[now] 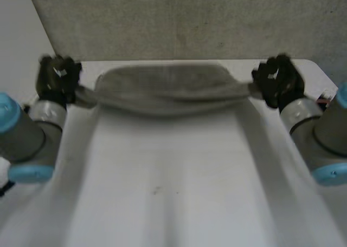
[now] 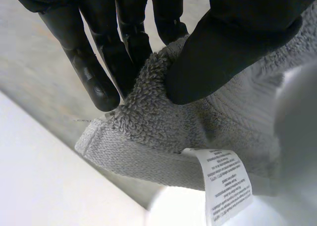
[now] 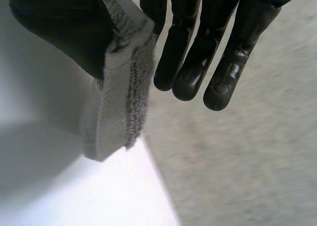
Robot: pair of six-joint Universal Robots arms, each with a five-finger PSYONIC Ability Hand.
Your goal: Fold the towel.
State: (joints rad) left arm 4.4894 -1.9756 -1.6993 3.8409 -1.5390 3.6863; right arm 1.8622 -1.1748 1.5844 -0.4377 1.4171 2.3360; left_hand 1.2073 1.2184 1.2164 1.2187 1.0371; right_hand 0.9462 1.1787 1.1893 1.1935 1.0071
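- a white table [image 1: 162, 176] runs away from the camera, with a grey speckled backdrop [image 1: 179, 19] past its far edge.
- the towel [image 1: 165, 90] is at the table's 12 o'clock end, strung between the two hands as a long band that sags a little in the middle.
- the left hand [image 1: 58, 73], at about 10 o'clock, grasps one end. its wrist view shows the hand [image 2: 233, 47] pinching a bunched corner of the towel [image 2: 163, 132] tight.
- the right hand [image 1: 276, 82], at about 2 o'clock, grasps the other end. in its wrist view the hand [image 3: 218, 62] has straight fingers, with the hemmed edge of the towel [image 3: 121, 97] nipped between them and the thumb and a short tail hanging free.
- holding both ends apart probably keeps the cloth taut and square, so that it can be laid or doubled over cleanly; i judge the fold to be under way, not finished.
- the towel is grey looped terry with a flat woven hem, thick and soft. a white care label [image 2: 223, 184] hangs from the hem near the left hand.
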